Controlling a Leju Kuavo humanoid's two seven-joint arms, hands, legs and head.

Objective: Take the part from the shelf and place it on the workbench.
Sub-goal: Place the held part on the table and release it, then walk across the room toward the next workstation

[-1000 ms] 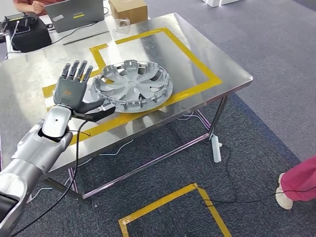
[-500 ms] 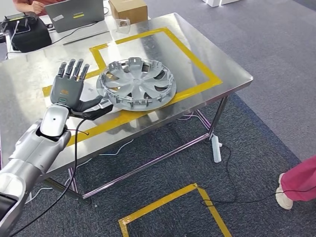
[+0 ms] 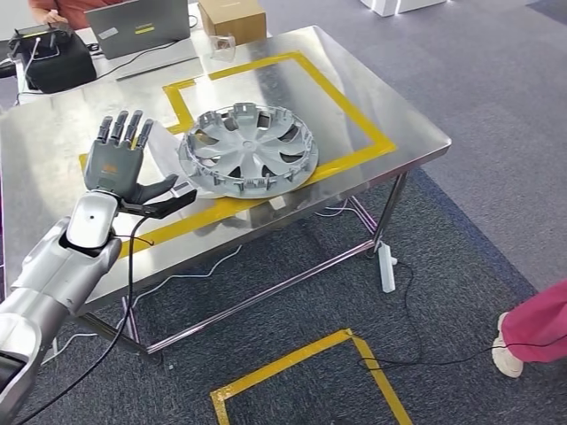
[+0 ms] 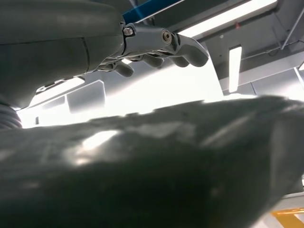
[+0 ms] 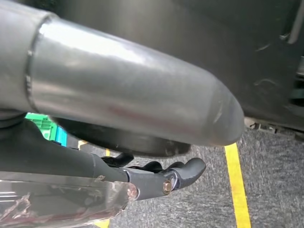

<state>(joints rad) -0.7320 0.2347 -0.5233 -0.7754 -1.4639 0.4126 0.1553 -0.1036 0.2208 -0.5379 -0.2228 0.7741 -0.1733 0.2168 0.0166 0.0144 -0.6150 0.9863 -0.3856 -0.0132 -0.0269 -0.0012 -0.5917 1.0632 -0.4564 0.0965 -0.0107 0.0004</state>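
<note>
While the steel workbench (image 3: pixel 375 106) fills the upper half of the head view, the part (image 3: pixel 247 149), a silver-grey wheel cover with curved spokes and clips round its rim, lies flat at upper centre, inside the yellow tape outline (image 3: pixel 347 97). It is judged light, stiff, thin plastic, brittle at the clips; best taken by the rim. Left hand (image 3: pixel 119 168), centre left, fingers spread, holds nothing. Right hand (image 5: pixel 168 175): fingers extended, apparently holding nothing.
</note>
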